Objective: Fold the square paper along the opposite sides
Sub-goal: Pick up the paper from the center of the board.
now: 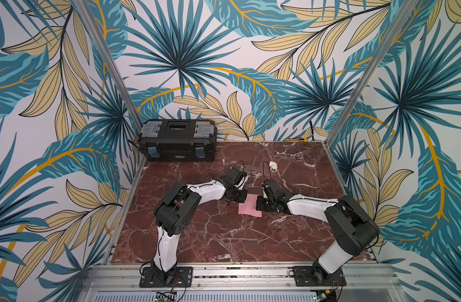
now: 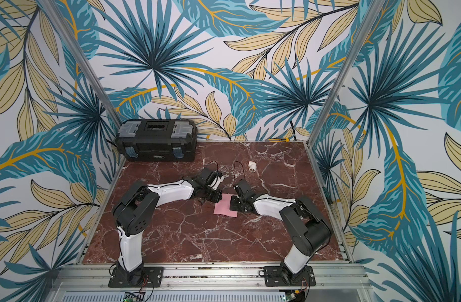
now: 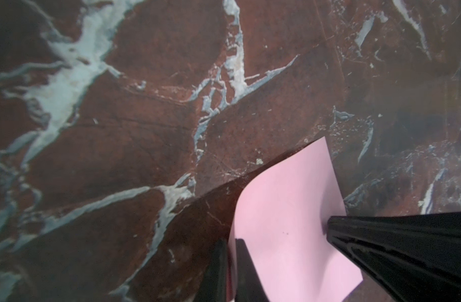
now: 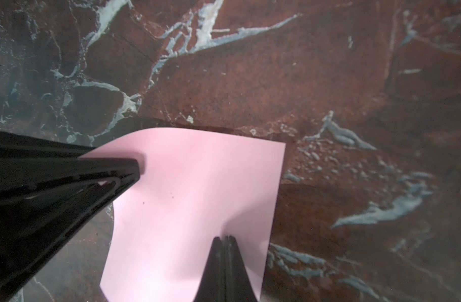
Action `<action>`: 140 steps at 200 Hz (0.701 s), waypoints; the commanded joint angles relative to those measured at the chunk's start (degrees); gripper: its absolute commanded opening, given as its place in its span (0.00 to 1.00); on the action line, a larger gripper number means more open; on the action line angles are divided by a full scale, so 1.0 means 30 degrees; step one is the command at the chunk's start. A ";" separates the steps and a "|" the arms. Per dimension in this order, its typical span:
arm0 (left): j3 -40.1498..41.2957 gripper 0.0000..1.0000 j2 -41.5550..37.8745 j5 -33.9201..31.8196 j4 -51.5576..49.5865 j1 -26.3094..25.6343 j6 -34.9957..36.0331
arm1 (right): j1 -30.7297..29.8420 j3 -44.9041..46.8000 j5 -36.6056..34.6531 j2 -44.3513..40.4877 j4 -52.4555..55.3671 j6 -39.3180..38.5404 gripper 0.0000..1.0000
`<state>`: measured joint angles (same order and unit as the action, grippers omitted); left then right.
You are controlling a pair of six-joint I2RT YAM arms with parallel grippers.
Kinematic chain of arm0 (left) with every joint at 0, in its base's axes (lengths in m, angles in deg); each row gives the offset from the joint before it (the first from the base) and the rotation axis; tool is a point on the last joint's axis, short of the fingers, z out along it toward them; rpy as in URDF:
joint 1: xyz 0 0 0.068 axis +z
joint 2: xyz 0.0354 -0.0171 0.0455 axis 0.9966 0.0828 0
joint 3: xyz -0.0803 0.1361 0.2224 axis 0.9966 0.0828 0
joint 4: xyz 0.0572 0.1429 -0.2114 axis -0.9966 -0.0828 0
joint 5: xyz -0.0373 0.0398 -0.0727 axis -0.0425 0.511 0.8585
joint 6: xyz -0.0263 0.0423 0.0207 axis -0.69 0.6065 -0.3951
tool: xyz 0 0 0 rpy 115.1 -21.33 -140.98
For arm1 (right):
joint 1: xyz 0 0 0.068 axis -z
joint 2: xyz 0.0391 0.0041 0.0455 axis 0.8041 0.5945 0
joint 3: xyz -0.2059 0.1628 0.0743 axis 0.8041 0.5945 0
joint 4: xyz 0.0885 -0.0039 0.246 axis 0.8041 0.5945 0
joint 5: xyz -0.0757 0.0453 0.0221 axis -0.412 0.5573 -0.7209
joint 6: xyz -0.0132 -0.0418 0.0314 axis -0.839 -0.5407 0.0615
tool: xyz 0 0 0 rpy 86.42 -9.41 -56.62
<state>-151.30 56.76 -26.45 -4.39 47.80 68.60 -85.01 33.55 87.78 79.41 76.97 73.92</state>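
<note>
The square paper (image 1: 248, 210) (image 2: 223, 210) is a light-pink sheet lying mid-table between my two arms. My left gripper (image 3: 230, 241) is shut on one edge of the paper (image 3: 284, 206), and that edge curls up off the marble. In both top views the left gripper (image 1: 243, 199) (image 2: 218, 198) sits at the sheet's far left corner. The right gripper (image 4: 225, 238) is shut with nothing between its jaws. Its tips rest on top of the paper (image 4: 192, 196) near the opposite side. From above the right gripper (image 1: 258, 207) (image 2: 232, 206) is at the sheet's right edge.
A black toolbox (image 1: 178, 141) stands at the back left of the red marble table (image 1: 224, 240). A small white pipe elbow (image 1: 273, 166) lies behind the right arm. A yellow utility knife (image 1: 296, 140) lies along the back edge.
</note>
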 commanded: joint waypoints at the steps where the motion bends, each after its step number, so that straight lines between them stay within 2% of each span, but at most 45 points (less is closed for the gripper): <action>1: 0.0434 0.06 -0.0826 -0.0962 -0.1164 -0.0113 0.0123 | 0.0005 0.0508 0.0241 0.0352 0.0260 0.0115 0.00; 33: -0.0118 0.00 -0.2083 -0.2550 -0.1935 -0.0271 0.0391 | -0.0012 0.0470 0.0466 -0.0831 0.0514 -0.0312 0.02; 70: -0.1403 0.00 -0.4594 -0.3809 -0.3574 -0.0851 0.1072 | 0.0003 -0.0186 0.0472 -0.5017 0.2863 -0.2936 0.48; 95: -0.2139 0.00 -0.6782 -0.3434 -0.4507 -0.1237 0.1498 | 0.0449 -0.1171 0.1203 -0.8641 0.4787 -0.5570 0.72; 104: -0.2356 0.00 -0.7678 -0.3031 -0.4724 -0.1336 0.1585 | 0.0843 -0.1455 0.1993 -0.9820 0.5062 -0.6270 0.76; 124: -0.2833 0.00 -0.9769 -0.1317 -0.5036 -0.1516 0.1947 | 0.2052 -0.1775 0.4208 -1.2129 0.4832 -0.7459 0.77; 140: -0.3697 0.00 -1.1184 0.0196 -0.5688 -0.1622 0.2517 | 0.2735 -0.2020 0.5064 -1.3424 0.4339 -0.8529 0.79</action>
<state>-157.51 29.13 -32.55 -17.75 43.51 73.03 -79.20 28.17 96.41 43.04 88.27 55.99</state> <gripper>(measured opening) 0.050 0.778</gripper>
